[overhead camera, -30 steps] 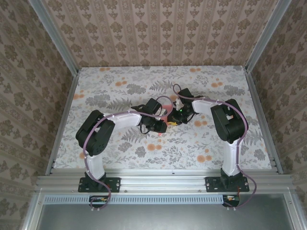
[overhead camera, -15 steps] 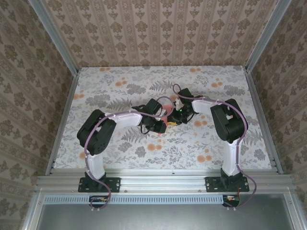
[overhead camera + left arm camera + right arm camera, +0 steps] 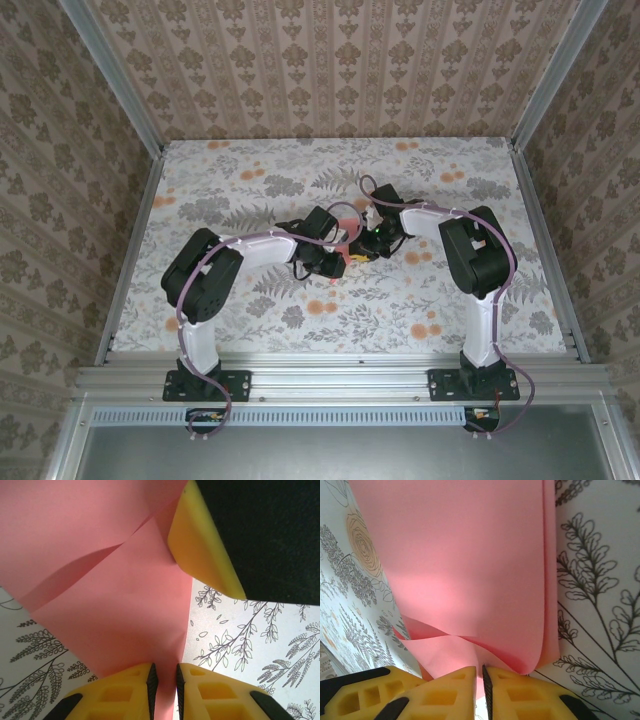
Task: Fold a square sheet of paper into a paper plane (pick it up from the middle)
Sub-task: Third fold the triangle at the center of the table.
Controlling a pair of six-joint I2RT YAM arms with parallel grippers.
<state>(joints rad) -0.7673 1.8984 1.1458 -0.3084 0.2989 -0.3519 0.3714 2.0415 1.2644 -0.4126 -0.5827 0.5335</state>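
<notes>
Two claws are at one thin coral-pink sheet of paper [image 3: 115, 605], which is found partly folded, with raised flaps, near the middle of the floral-printed worktop [image 3: 240, 640], well away from its edges. The left claw [image 3: 164, 674] is pinched on the sheet's near edge; the right claw [image 3: 484, 674] is slightly open at a curled fold. For a clean crease, the layers are best aligned edge to edge and tension applied evenly, since such paper is easily skewed or torn.
</notes>
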